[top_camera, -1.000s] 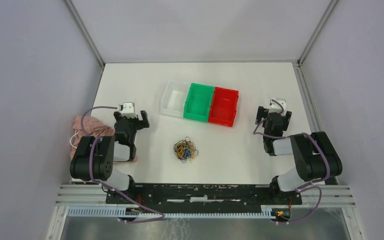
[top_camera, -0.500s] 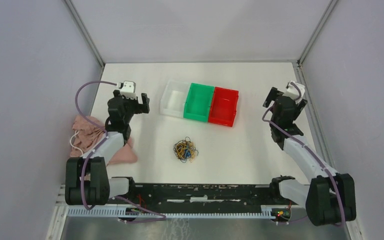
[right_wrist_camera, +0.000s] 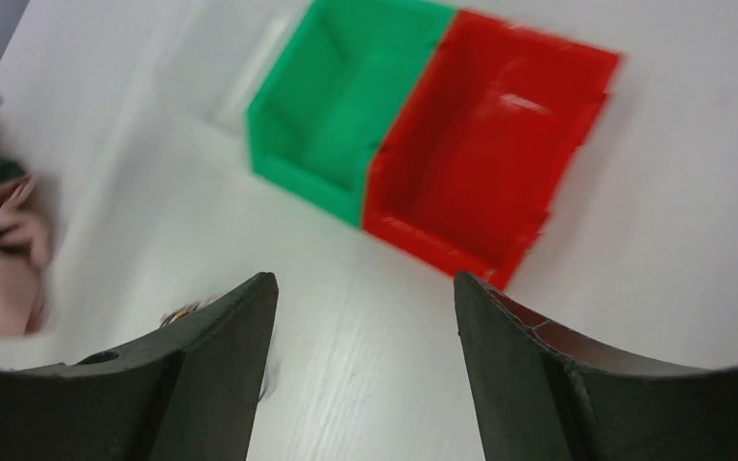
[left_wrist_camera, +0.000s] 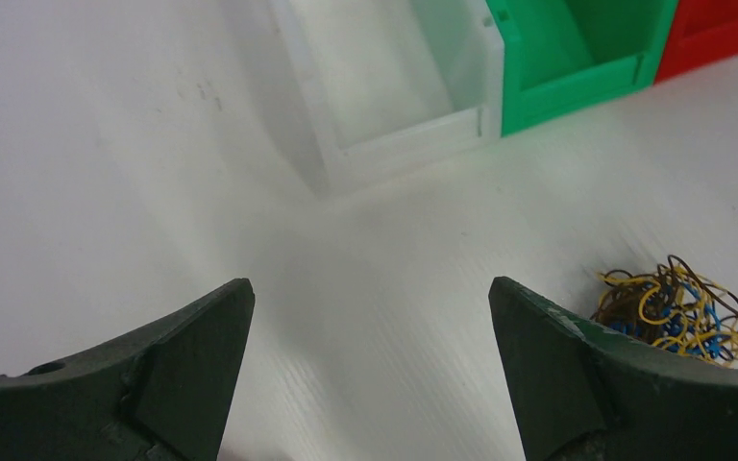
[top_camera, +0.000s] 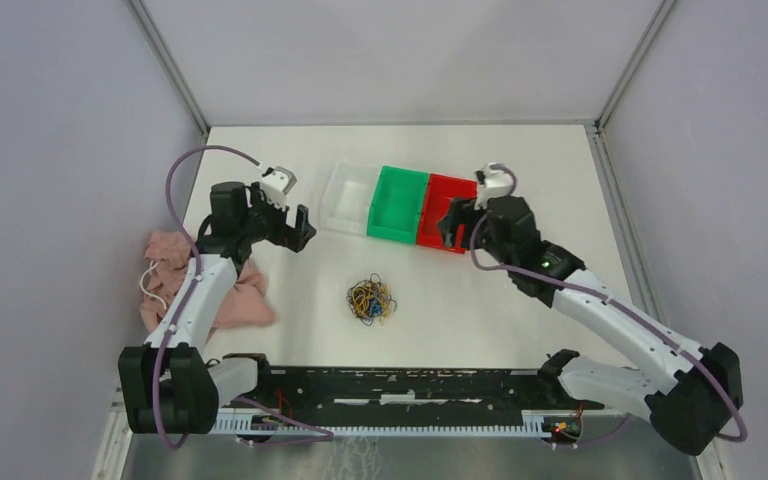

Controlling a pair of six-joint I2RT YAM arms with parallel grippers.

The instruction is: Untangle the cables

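The left jaws hang wide open and empty, seemingly ready to pluck; the tangled cables (top_camera: 371, 299) lie untouched on the surface (top_camera: 460, 310) ahead to their right. The right jaws, parted and empty, hover by the red bin (top_camera: 452, 180).

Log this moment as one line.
cables: tangled, untouched | left end effector: open, empty | right end effector: open, empty, near red bin
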